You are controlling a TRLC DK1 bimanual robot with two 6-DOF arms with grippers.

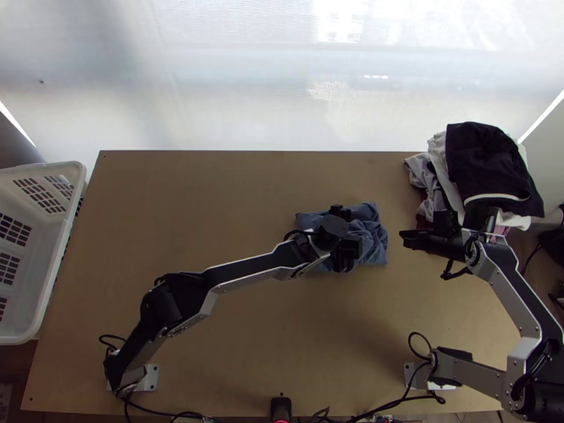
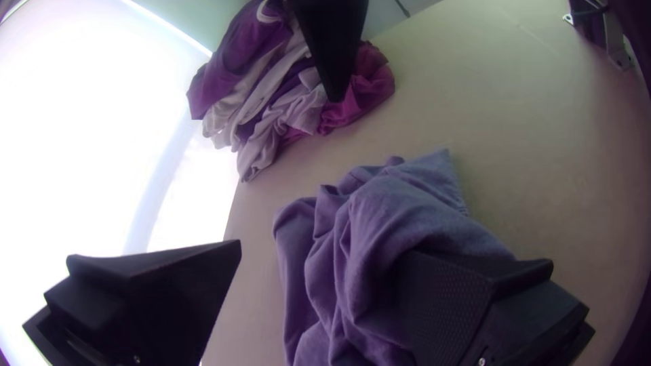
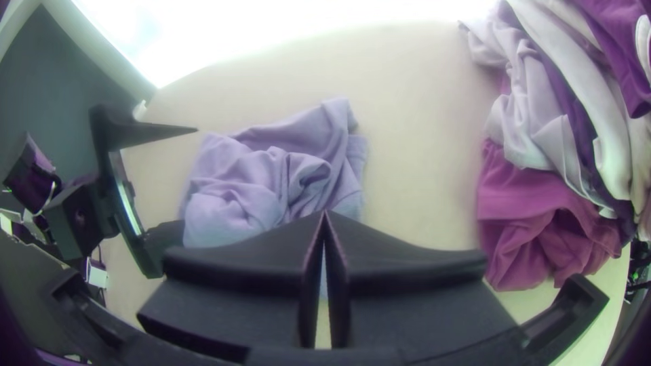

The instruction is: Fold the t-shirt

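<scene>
Two robot arms [image 1: 243, 273] — one table [image 1: 211, 211], one basket [image 1: 65, 233], one t-shirt [image 1: 374, 234] — one heap of clothes [image 1: 486, 158]

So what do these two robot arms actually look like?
The left arm and right arm match: angular silver-grey links with black strips along them, bulky black joints, and thin black cables looping beside the joints. The left arm's wide, flat black fingers show a finely textured inner face; the right arm's matching black fingers taper to narrow tips.
</scene>
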